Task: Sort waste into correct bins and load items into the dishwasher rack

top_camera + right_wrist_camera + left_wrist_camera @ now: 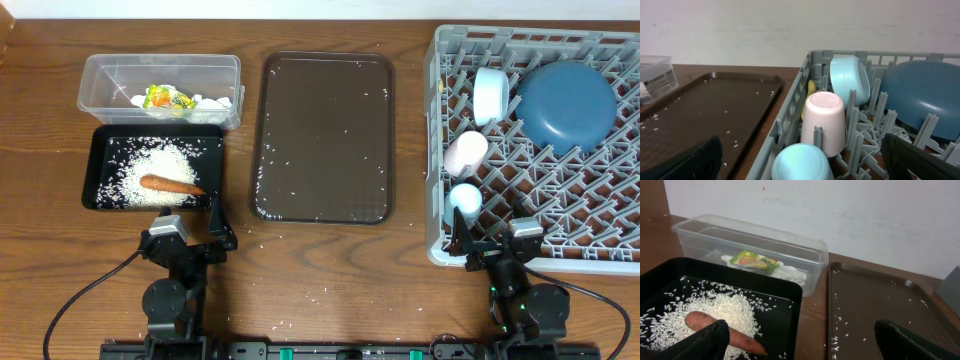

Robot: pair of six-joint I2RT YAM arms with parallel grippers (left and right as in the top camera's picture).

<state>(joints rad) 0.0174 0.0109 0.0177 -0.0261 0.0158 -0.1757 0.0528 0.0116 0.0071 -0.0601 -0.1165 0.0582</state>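
Observation:
The clear tub point(160, 68) holds a yellow-green wrapper point(166, 98) point(754, 260) and white paper scraps point(208, 102). In front of it the black tray point(104, 150) carries rice point(148, 163) and the orange-brown stick point(170, 184) point(740, 339). My left gripper point(188, 238) point(802, 345) stands open and empty at that tray's near right corner. In the grey rack point(600, 235) sit the dark blue bowl point(565, 105), pale bowl point(490, 95) point(849, 80), pink cup point(465, 152) point(824, 125), light blue cup point(464, 197) and, half hidden, the yellow spoon point(811, 90). My right gripper point(490, 240) point(802, 162) is open at the rack's near left corner.
A large dark brown serving tray point(323, 135) point(875, 305) lies between the bins and the rack, with stray rice grains on it. More grains are scattered on the wooden table point(300, 280) in front of it. Cables run from both grippers to the near edge.

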